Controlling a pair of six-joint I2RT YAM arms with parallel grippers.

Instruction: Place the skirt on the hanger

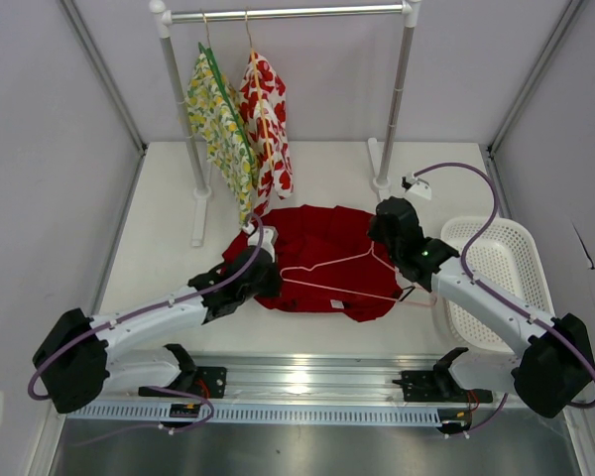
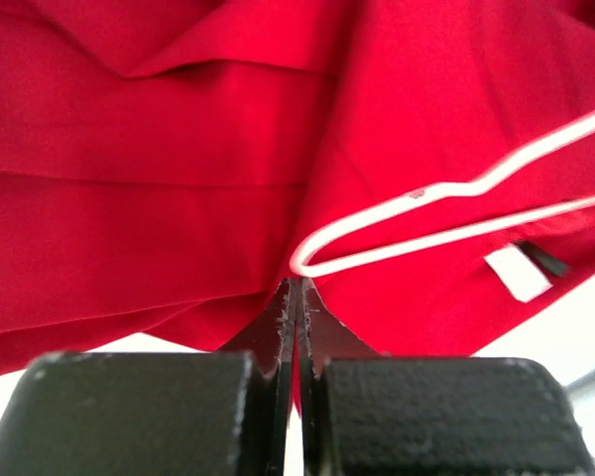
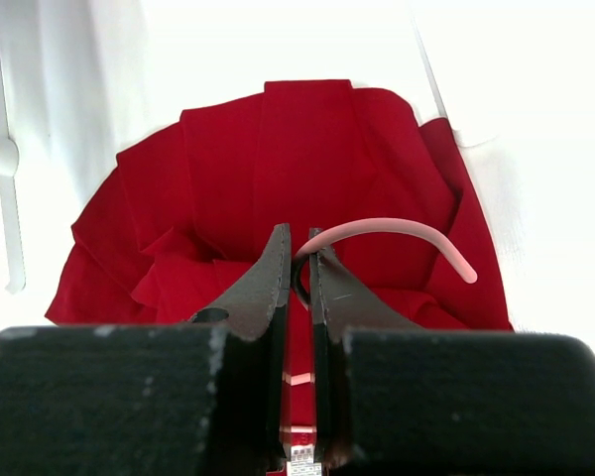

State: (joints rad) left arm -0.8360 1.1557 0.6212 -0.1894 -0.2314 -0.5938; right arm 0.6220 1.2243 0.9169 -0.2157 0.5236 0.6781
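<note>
the skirt [image 1: 322, 243] lies flat in the middle of the white table [image 1: 164, 238], and the pink hanger [image 2: 456, 235] is held up above it. there is bare table to the left of the skirt. on the right a white basket [image 1: 506, 260] sits close by the right arm, so there is less room on that side. behind the skirt stands the clothes rack [image 1: 288, 14]. a yellow-green flowery garment [image 1: 218, 119] and a white one with red flowers [image 1: 268, 119] hang from it, and their bottoms come down near the skirt's far edge. the skirt's near edge is close to the metal rail [image 1: 307, 377] at the front.

the right gripper [image 3: 297, 243] is squeezed tight on the hanger's hook — only the right wrist view shows the hook curving out from between the tips. the left gripper [image 2: 296, 288] is pressed fully closed at the skirt's near edge, just beside the hanger's rounded corner. i cannot tell if any cloth is caught in it. the left wrist view shows a small white label [image 2: 516, 273] on the skirt — the top view shows it too.
</note>
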